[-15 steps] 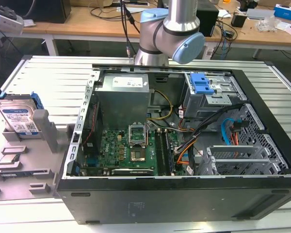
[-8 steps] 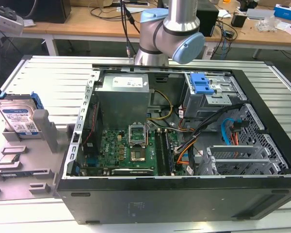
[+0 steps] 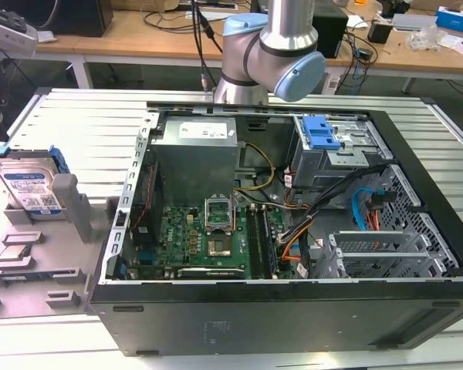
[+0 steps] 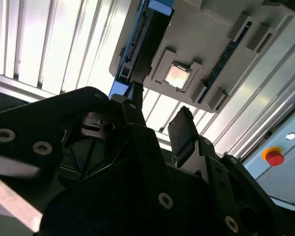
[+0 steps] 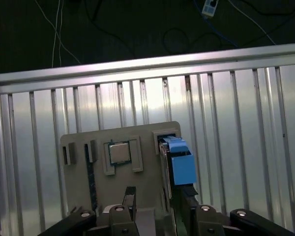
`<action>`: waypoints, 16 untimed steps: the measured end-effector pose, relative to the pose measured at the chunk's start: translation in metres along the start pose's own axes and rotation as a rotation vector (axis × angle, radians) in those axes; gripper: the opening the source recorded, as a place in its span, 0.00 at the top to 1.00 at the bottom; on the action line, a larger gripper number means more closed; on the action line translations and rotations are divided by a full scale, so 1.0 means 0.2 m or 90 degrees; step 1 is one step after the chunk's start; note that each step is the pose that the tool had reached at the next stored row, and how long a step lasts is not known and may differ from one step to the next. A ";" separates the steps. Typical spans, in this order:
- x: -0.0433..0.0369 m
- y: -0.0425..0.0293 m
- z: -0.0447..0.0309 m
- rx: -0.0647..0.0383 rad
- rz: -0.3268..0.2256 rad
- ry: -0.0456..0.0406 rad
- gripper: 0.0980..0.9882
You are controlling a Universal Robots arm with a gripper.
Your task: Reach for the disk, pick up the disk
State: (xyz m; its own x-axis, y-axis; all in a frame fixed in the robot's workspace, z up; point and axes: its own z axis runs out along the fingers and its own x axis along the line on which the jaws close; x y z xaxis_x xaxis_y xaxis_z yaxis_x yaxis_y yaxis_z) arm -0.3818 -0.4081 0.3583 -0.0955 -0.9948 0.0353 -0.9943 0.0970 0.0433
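Your claw [image 5: 157,194] hangs open (fingers [image 5: 130,197] apart, nothing between them), clear of the disk [image 5: 179,164], which stands on edge in the tray [image 5: 88,135] near the chip [image 5: 120,153].

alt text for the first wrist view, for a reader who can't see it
The open gripper points at the disk, which stands on edge in a grey holder tray, blue frame towards the camera, not yet gripped. A square CPU chip sits in a recess of the tray beside it, and the tray lies on a ribbed metal table.
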 end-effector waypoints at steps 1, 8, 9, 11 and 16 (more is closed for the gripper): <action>0.000 0.000 0.000 0.000 0.000 0.0000 0.57; -0.065 0.006 -0.002 0.000 0.000 0.0000 0.57; -0.077 0.007 -0.002 0.000 0.000 0.0000 0.57; -0.086 0.008 -0.002 0.000 0.000 0.0000 0.57; -0.087 0.007 0.021 0.000 0.000 0.0000 0.57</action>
State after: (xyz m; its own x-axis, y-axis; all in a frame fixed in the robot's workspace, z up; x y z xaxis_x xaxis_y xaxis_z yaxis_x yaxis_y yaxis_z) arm -0.3818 -0.3907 0.3535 -0.0955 -0.9948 0.0354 -0.9943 0.0970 0.0433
